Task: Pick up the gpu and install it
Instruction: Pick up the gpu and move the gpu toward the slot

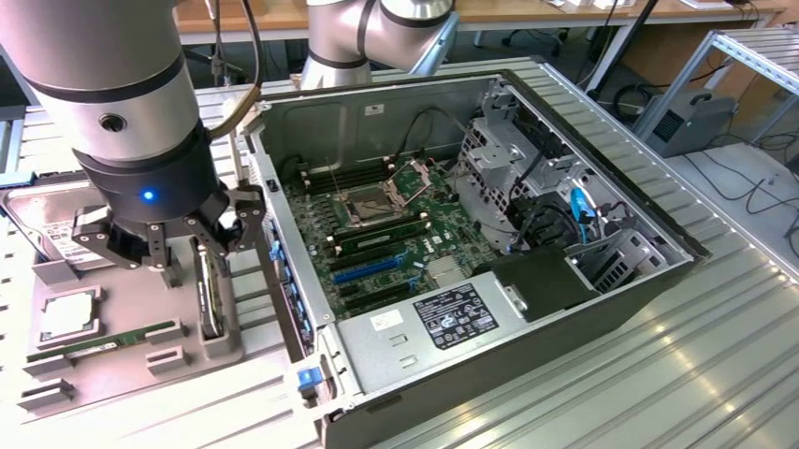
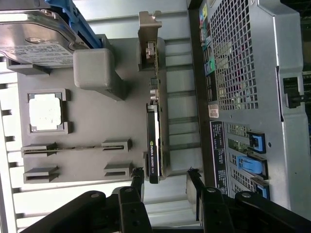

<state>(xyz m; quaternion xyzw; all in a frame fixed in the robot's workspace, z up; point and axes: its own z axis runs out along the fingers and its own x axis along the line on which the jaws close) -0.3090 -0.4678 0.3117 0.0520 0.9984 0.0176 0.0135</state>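
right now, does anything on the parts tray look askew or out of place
nothing stands out: the gpu stands on edge, straight in its slot of the grey tray, with the open jaws hanging over its end. the ram stick and cpu sit square in their own holders.

- Robot arm (image 1: pixel 107 56): thick silver cylinder with a dark grey band and 1 small round screw hole.
- Black wrist collar (image 1: pixel 156 168) with 1 glowing blue light (image 1: pixel 148 195).
- Gripper (image 2: pixel 165 172): black, jointed linkage fingers (image 2: pixel 137 183) with round pivot pins.
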